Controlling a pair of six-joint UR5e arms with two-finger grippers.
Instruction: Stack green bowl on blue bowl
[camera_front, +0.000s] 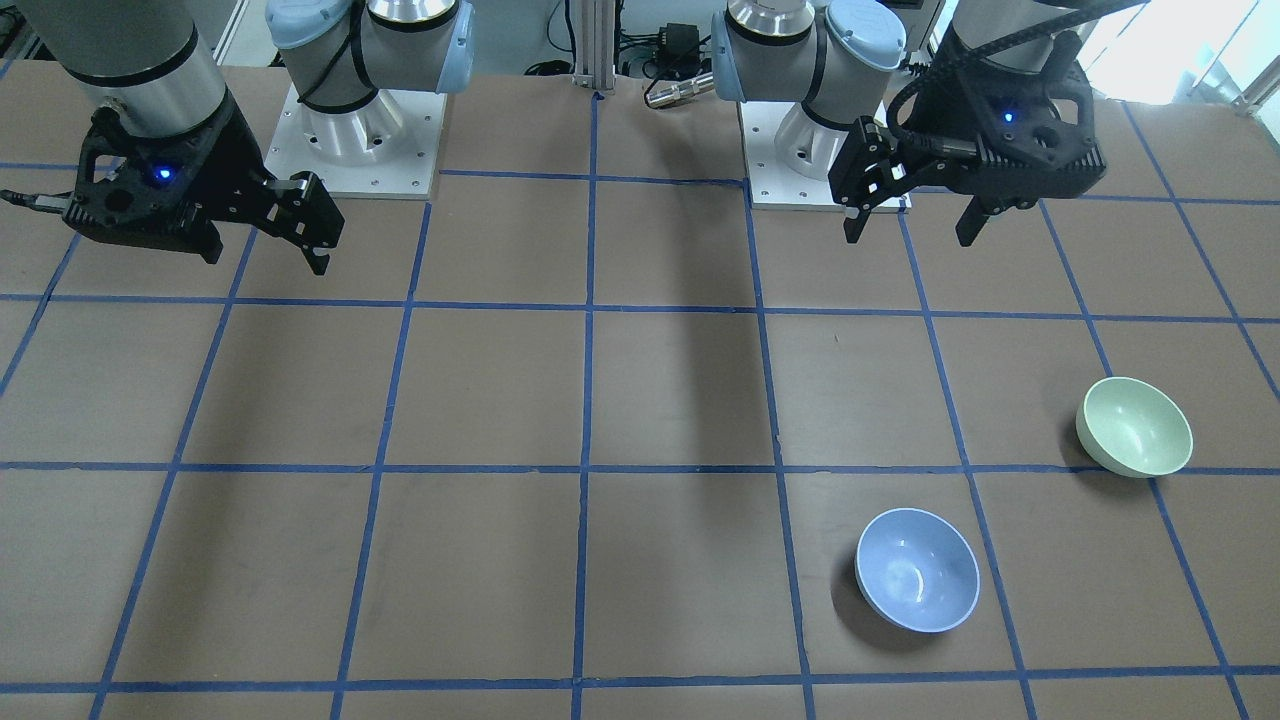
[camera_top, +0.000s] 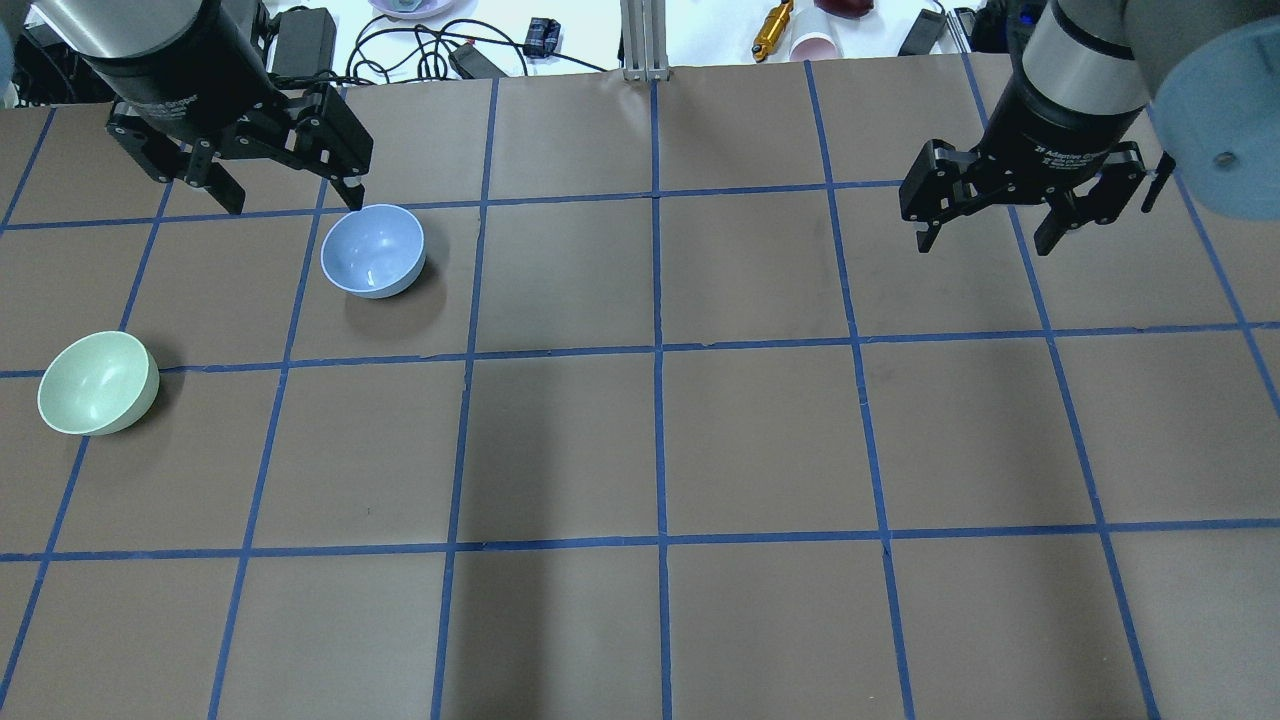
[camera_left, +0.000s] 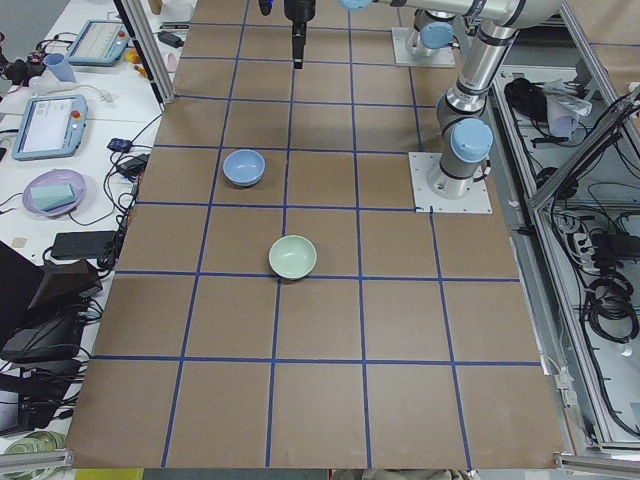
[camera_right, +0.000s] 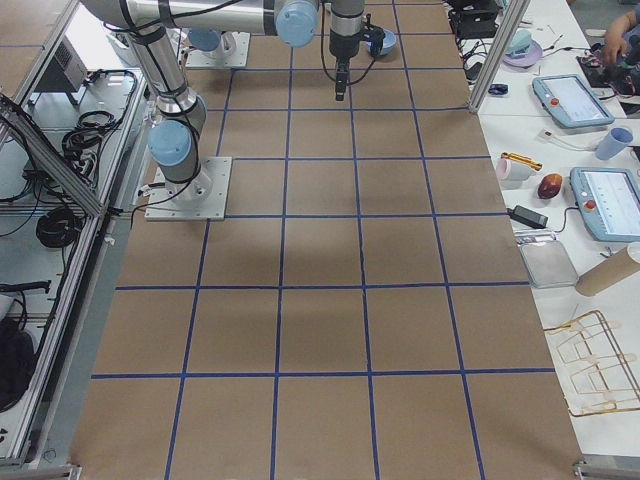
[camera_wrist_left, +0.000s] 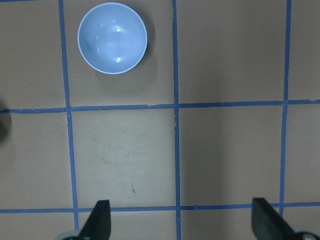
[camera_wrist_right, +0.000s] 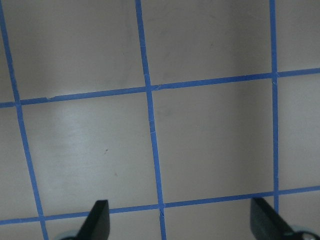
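Note:
The green bowl (camera_front: 1134, 426) stands open side up on the brown table, on my left side near the table's left end; it also shows in the overhead view (camera_top: 97, 383) and the exterior left view (camera_left: 292, 257). The blue bowl (camera_front: 917, 570) stands apart from it, about one grid square away (camera_top: 372, 251) (camera_left: 244, 167). My left gripper (camera_top: 290, 190) (camera_front: 912, 228) is open and empty, raised above the table, with the blue bowl ahead of it in the left wrist view (camera_wrist_left: 112, 38). My right gripper (camera_top: 985, 238) (camera_front: 265, 252) is open and empty, raised over bare table on the other side.
Blue tape lines (camera_top: 657, 350) divide the table into squares. The two arm bases (camera_front: 355, 140) (camera_front: 820, 150) stand at the robot's edge. Cables and small items (camera_top: 772, 28) lie beyond the far edge. Tablets (camera_left: 48, 125) sit on a side bench.

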